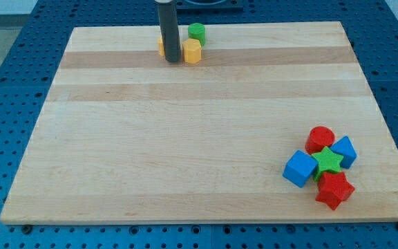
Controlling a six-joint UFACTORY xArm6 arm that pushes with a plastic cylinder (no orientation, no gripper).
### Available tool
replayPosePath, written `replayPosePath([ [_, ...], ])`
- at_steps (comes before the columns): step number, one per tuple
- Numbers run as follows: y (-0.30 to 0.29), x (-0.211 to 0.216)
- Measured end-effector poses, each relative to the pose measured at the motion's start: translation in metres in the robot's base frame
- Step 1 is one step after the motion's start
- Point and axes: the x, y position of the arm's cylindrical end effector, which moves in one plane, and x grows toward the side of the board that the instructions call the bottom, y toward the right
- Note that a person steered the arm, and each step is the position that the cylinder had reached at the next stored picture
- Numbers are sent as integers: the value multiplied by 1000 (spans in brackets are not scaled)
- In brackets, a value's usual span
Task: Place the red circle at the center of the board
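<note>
The red circle [319,138] lies near the board's lower right, at the top of a tight cluster with a blue block [345,151], a green star [328,161], a blue cube [299,168] and a red star-like block [334,190]. My tip [173,60] rests on the board near its top edge, far to the upper left of the red circle. It stands just left of a yellow hexagon [192,51] and partly hides another yellow block [162,46] behind the rod.
A green round block [197,32] sits near the board's top edge, just right of the rod. The wooden board [185,138] lies on a blue perforated table [5,104].
</note>
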Motion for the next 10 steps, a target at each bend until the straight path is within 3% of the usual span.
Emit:
replayPosePath([
  [1, 15, 104],
  [2, 102, 222],
  [3, 162, 279],
  [8, 191, 304],
  [10, 385, 300],
])
